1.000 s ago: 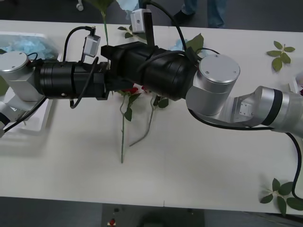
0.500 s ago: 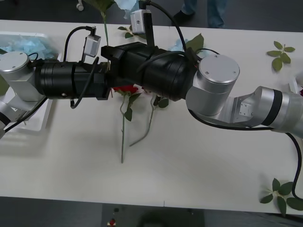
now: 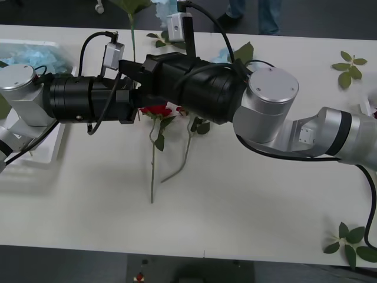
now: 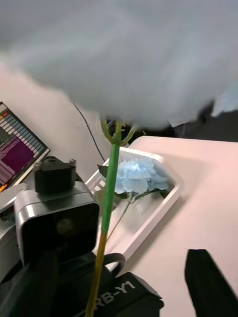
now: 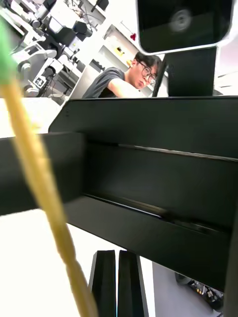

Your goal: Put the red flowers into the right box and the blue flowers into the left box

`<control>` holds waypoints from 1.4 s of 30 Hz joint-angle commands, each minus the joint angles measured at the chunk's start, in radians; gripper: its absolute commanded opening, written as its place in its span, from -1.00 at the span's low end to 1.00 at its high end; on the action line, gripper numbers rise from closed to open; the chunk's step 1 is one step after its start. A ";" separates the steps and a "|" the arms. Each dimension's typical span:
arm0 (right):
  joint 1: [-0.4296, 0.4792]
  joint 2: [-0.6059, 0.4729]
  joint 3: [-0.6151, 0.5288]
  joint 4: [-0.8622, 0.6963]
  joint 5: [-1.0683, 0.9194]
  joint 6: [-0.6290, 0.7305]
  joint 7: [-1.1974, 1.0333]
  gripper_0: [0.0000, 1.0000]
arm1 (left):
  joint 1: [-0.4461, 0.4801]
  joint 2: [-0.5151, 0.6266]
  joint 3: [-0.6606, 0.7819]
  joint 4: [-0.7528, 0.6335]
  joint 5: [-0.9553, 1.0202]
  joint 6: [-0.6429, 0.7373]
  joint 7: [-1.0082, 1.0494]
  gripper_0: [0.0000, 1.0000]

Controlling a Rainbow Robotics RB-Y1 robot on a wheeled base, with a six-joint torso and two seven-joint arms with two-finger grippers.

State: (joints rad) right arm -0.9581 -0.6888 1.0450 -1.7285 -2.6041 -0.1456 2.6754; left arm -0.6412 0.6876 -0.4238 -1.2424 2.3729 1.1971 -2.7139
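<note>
A blue flower stands upright above the table's middle, its stem (image 3: 131, 35) (image 4: 111, 168) rising to a blurred pale bloom (image 4: 119, 59). My left gripper (image 5: 117, 257) is shut, and the stem (image 5: 39, 168) runs close along its fingers. My right gripper (image 4: 124, 277) faces it, open, with the stem between its fingers. A red flower (image 3: 156, 110) lies on the table under both wrists, beside a second stem (image 3: 185, 153). Blue flowers (image 3: 32, 58) (image 4: 139, 176) lie in the left box (image 3: 35, 42) (image 4: 166, 198). A sliver of the right box (image 3: 372, 106) shows at the far right.
Another blue flower with leaves (image 3: 224, 56) lies behind my right forearm. Loose leaf sprigs lie at the back right (image 3: 349, 65), the front right (image 3: 353, 242) and the back middle (image 3: 159, 38). The table's front left corner is bare.
My right wrist has slid a little to the right over the left gripper. The raised bloom has drifted right, and more of the red flower shows.
</note>
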 commanded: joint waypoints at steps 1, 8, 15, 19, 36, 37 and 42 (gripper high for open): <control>-0.036 -0.009 -0.020 -0.034 -0.002 -0.006 -0.022 1.00 | -0.034 0.024 0.004 -0.022 0.023 -0.001 0.009 -1.00; -0.042 -0.078 -0.051 -0.097 -0.016 -0.012 -0.042 1.00 | -0.006 0.081 0.034 -0.022 0.066 -0.001 0.009 -1.00; -0.042 -0.287 -0.054 -0.237 -0.044 0.006 -0.077 1.00 | 0.044 0.142 0.102 -0.022 0.103 -0.001 0.009 -1.00; -0.042 -0.534 -0.056 -0.353 -0.057 0.087 -0.203 1.00 | 0.097 0.193 0.163 -0.020 0.141 -0.018 0.009 -1.00; -0.076 -0.811 -0.168 0.369 0.131 1.230 -0.401 1.00 | 0.181 0.408 0.277 0.192 0.085 -0.217 0.009 -1.00; -0.096 -0.785 -0.168 0.426 0.170 1.279 -0.405 1.00 | 0.183 0.420 0.278 0.192 0.046 -0.238 0.009 -1.00; -0.208 -0.640 -0.166 0.667 0.417 1.436 -0.511 1.00 | 0.187 0.486 0.277 0.193 -0.187 -0.309 0.161 -1.00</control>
State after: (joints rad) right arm -1.0632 -1.3856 0.8767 -1.1030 -2.2626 1.2515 2.2737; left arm -0.4445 1.1095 -0.1457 -1.0354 2.2552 0.9127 -2.7035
